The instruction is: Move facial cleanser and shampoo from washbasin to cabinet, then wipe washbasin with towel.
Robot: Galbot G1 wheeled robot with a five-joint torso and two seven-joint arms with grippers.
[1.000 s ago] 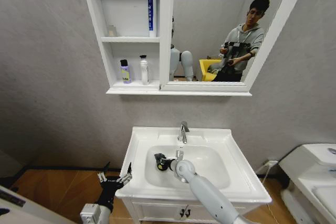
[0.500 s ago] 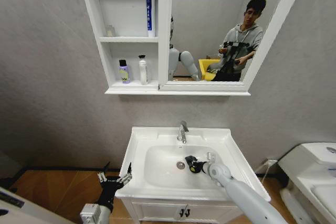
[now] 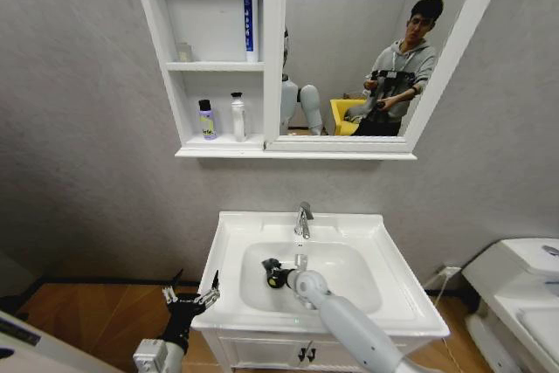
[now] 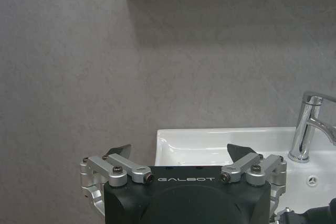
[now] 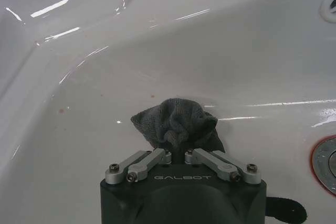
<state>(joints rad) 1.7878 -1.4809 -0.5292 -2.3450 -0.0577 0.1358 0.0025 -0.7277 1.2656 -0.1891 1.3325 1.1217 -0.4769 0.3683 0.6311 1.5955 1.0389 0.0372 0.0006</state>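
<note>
Towel (image 5: 177, 125) sits bunched in my right gripper (image 5: 178, 153), pressed into the washbasin (image 3: 384, 299) bowl; bottles (image 3: 238, 116) already shelved in the cabinet (image 3: 157, 37) (wiping remains). Left gripper (image 4: 178, 153) idles spread beside it.

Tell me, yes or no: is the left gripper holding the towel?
No. The left gripper is open and holds nothing beside the washbasin; the towel is pinched in the right gripper.
</note>
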